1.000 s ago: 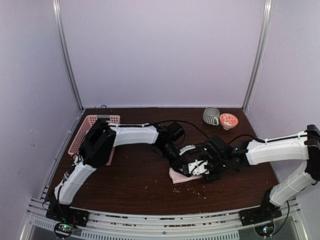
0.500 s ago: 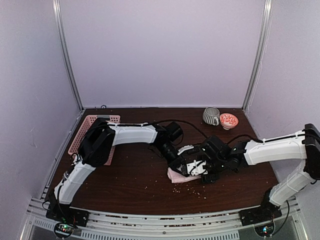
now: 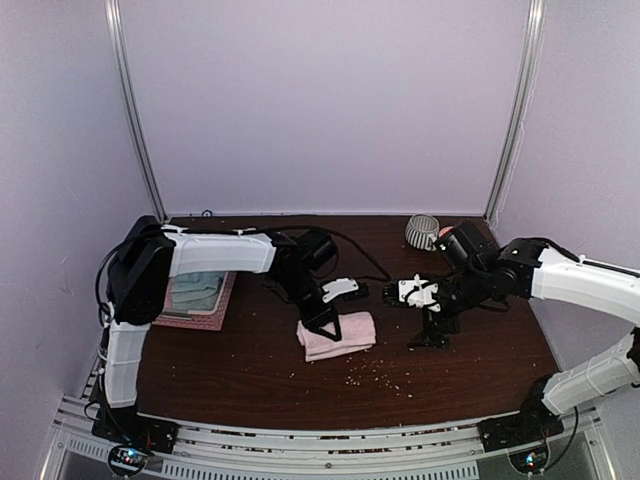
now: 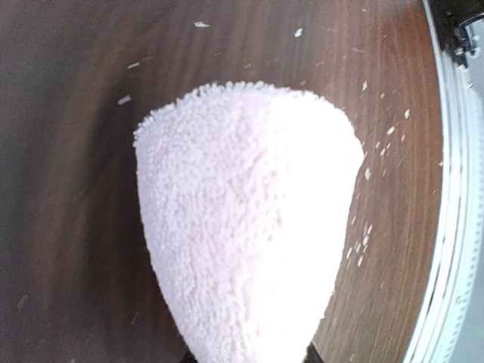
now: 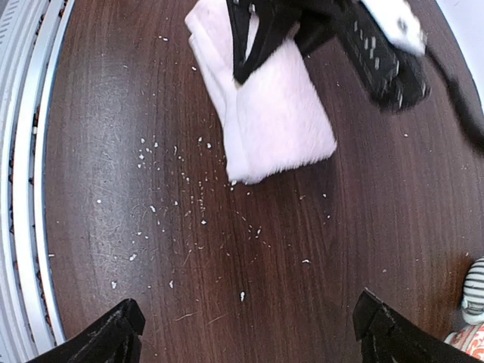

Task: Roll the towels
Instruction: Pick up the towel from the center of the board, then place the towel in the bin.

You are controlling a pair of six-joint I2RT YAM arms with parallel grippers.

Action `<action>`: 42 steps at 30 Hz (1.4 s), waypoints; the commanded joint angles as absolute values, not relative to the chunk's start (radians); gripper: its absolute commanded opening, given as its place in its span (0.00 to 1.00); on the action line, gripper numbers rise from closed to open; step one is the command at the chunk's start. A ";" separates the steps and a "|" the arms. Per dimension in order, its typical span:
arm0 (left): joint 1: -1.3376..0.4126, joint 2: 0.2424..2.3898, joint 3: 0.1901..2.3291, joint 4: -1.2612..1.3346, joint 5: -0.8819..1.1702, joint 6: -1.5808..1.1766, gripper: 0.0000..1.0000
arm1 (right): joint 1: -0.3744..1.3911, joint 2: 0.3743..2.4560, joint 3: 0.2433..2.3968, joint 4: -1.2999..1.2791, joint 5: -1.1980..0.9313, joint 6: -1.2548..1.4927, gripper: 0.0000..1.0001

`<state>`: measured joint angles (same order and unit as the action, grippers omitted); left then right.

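**A:** From above, where is the work?

**B:** The pink towel (image 3: pixel 340 337) is held just above the tabletop (image 3: pixel 250 370), just toward 6 o'clock of centre, as a flattened, layered bundle. The left gripper (image 3: pixel 322 322) is pinched onto its 10 o'clock corner. The right gripper (image 3: pixel 428 335) hangs at its 3 o'clock, apart from it, jaws spread wide and empty.

**A:** And the left wrist view?

**B:** Fluffy pale terry fills the frame. It runs from the nearly closed jaws at 6 o'clock to a rounded end at 12.

**A:** The right wrist?

**B:** The towel sits at 12 o'clock with stacked layers showing along its 9 o'clock side. Crumbs (image 5: pixel 189 189) are scattered toward 7 o'clock.

**A:** How should this step be done?

**B:** I'd hold the left pinch firm and carry the towel to the basket. The right gripper could stay clear.
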<state>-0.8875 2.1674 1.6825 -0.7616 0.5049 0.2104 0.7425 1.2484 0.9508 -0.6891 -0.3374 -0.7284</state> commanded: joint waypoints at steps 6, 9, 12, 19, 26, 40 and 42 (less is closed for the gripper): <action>-0.821 1.731 1.444 -0.682 0.080 0.371 0.00 | 0.663 1.314 0.906 -0.549 -0.581 -0.592 1.00; -0.787 1.625 1.370 -0.644 0.008 0.409 0.00 | 0.657 1.348 0.927 -0.584 -0.564 -0.603 1.00; -0.764 1.506 1.262 -0.560 -0.098 0.477 0.00 | 0.658 1.355 0.894 -0.570 -0.597 -0.610 1.00; -0.628 1.327 1.152 -0.518 -0.152 0.573 0.00 | 0.658 1.390 0.901 -0.605 -0.597 -0.632 1.00; -0.461 1.257 1.109 -0.607 -0.144 0.685 0.00 | 0.658 1.405 0.903 -0.628 -0.612 -0.645 1.00; -0.320 1.272 1.002 -0.752 -0.125 1.008 0.00 | 0.660 1.417 0.915 -0.698 -0.661 -0.701 1.00; -0.320 1.302 0.986 -0.738 -0.110 1.020 0.00 | 0.660 1.420 0.914 -0.704 -0.659 -0.707 1.00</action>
<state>-0.3283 1.2713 1.0203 -0.7506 -0.1284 0.9295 0.6613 1.4071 0.9062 -0.6697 -0.6464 -0.6819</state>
